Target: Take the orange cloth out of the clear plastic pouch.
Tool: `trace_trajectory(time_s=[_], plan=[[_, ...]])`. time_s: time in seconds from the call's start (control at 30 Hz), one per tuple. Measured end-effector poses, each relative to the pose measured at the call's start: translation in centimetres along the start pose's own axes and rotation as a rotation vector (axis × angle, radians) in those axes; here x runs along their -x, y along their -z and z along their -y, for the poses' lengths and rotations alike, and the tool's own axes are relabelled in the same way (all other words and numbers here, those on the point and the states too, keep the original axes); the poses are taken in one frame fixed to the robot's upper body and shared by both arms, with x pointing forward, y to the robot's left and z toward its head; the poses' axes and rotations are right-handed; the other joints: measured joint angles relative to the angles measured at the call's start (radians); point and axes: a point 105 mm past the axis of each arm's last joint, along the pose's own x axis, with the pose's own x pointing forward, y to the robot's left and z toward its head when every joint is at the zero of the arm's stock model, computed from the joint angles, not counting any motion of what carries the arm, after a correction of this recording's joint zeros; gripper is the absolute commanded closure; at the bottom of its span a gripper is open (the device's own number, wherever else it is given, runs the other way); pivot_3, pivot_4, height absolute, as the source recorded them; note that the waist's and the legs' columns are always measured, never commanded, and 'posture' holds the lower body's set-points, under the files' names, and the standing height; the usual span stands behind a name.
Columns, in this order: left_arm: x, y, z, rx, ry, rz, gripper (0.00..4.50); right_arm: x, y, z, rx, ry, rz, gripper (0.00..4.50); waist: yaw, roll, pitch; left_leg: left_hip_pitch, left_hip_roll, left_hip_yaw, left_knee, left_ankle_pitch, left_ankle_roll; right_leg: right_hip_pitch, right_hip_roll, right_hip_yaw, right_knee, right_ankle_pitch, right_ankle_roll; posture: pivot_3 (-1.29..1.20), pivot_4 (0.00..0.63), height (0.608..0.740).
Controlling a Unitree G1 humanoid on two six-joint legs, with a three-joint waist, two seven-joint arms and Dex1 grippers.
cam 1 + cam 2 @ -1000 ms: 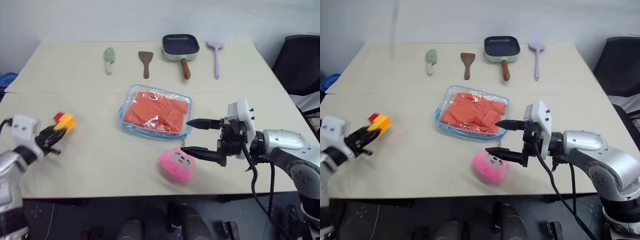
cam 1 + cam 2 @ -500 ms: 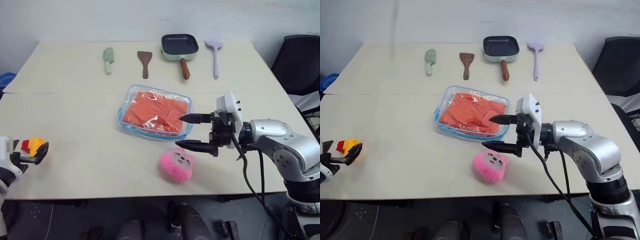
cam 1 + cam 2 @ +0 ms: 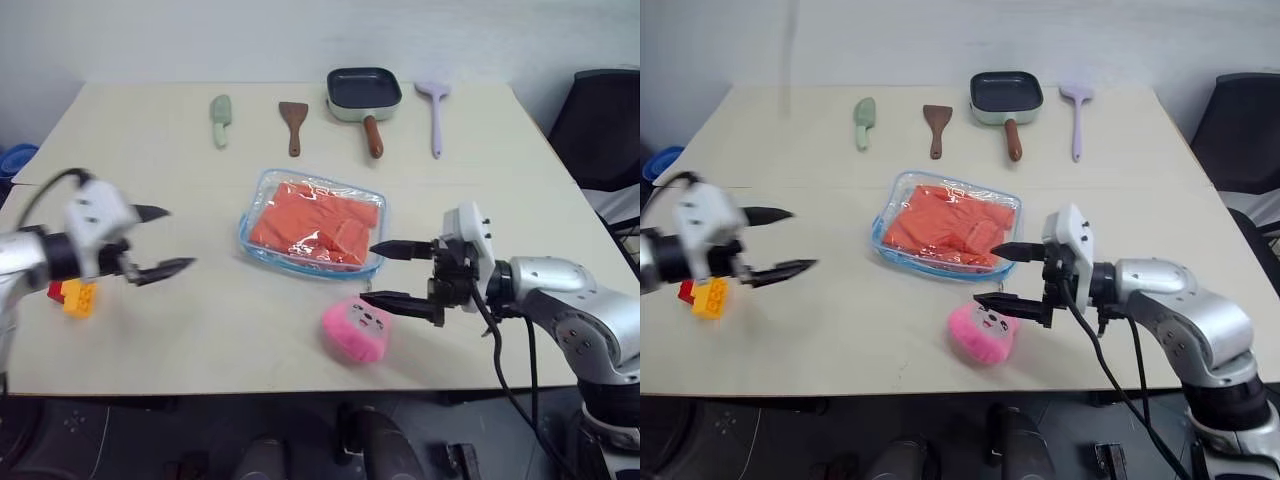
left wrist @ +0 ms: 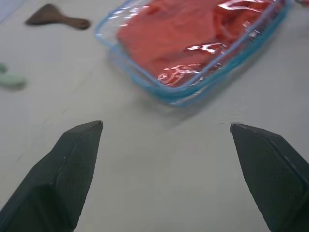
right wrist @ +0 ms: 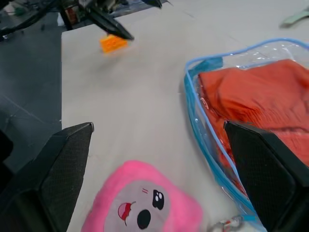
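A round pink plush charm (image 3: 355, 329) lies nearest on the pale wooden table (image 3: 200, 320); just beside it the right gripper (image 3: 388, 274) hovers, jaws apart and empty; the transparent blue-trimmed plastic pouch (image 3: 312, 222) lies mid-table, folded orange cloth (image 3: 315, 222) apparently inside; the left gripper (image 3: 172, 240) gapes, pointing toward it.
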Motion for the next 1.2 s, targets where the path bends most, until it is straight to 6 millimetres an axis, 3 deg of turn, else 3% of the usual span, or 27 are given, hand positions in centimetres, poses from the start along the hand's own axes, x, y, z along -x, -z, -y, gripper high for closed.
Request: trace_trajectory(time_s=[0.23,0.4,0.47,0.73,0.9,1.13,1.2], plan=[[-7.0,1.2,0.2,-0.228,0.154,0.010,0.01,1.0,0.4,-1.2,-0.012,0.093,0.000,0.00,-0.001,0.000,0.000,-0.002,-0.002,0.006,0.002,0.000,0.000,-0.001,0.001,0.000,0.003,0.000,0.000,0.00,0.150,0.740],[-9.4,1.0,-0.2,-0.302,0.157,0.034,0.01,1.8,0.4,-1.6,-0.013,0.160,0.009,0.00,0.002,-0.001,0.000,-0.002,-0.001,0.005,0.005,0.000,0.001,-0.001,0.000,0.000,0.005,0.001,0.001,0.00,0.150,0.740],[-10.1,0.8,-0.2,-0.304,0.156,0.056,0.41,1.9,0.5,-1.9,-0.015,0.173,0.000,0.00,0.003,-0.001,0.000,-0.002,-0.001,0.004,0.005,0.000,0.001,-0.001,0.000,0.000,0.005,0.001,0.001,0.00,0.150,0.740],[-10.4,0.9,0.3,-0.290,0.194,0.087,2.87,2.5,0.9,-1.9,-0.022,0.206,-0.019,0.00,0.001,-0.001,0.000,-0.002,-0.001,0.001,0.005,0.000,0.001,-0.001,0.000,0.000,0.005,0.001,0.001,0.00,0.150,0.740],[-9.9,0.7,2.4,-0.235,0.259,0.120,4.40,2.8,1.2,-2.0,-0.020,0.207,-0.043,0.00,-0.001,-0.001,0.000,-0.001,0.000,-0.001,0.005,0.000,0.002,-0.001,0.000,0.001,0.005,0.001,0.002,0.00,0.150,0.740],[-8.3,-1.5,8.5,-0.097,0.357,0.125,4.46,3.3,2.9,-2.7,-0.067,0.229,-0.096,0.00,0.003,-0.001,0.000,-0.001,0.000,-0.002,0.005,0.000,0.002,0.000,-0.001,0.003,0.004,0.001,0.002,0.00,0.150,0.740],[-8.3,-2.0,9.1,-0.102,0.364,0.125,4.46,3.4,3.5,-3.4,-0.075,0.220,-0.123,0.00,0.009,-0.001,0.000,0.000,-0.001,-0.003,0.006,0.000,0.002,0.001,-0.001,0.003,0.001,0.001,0.002,0.00,0.150,0.740]])
